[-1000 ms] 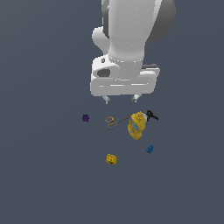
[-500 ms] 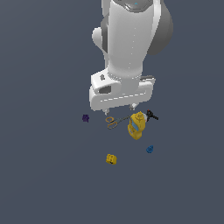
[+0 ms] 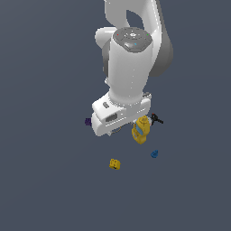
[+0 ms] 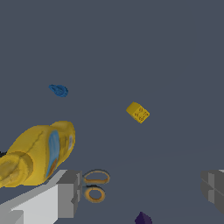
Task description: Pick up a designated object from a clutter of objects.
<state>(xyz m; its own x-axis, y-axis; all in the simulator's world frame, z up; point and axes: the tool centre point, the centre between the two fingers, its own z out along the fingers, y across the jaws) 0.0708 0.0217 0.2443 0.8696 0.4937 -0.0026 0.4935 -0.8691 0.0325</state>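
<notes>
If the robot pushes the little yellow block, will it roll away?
Probably not: the block looks chunky with flat faces, so it would likely slide or tumble once. It looks small, so it is probably light. It lies alone, apart from the bottle.

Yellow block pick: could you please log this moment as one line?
phase: approach | gripper: open, empty | yellow block: on floor, ungrasped | scissors: between fingers

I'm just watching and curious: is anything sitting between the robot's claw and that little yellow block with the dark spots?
Nothing visible does. In the wrist view the small yellow block lies alone on bare dark floor, beyond the open gripper. The tan-handled scissors lie by one finger, and the yellow bottle with the blue label lies off to that same side.
</notes>
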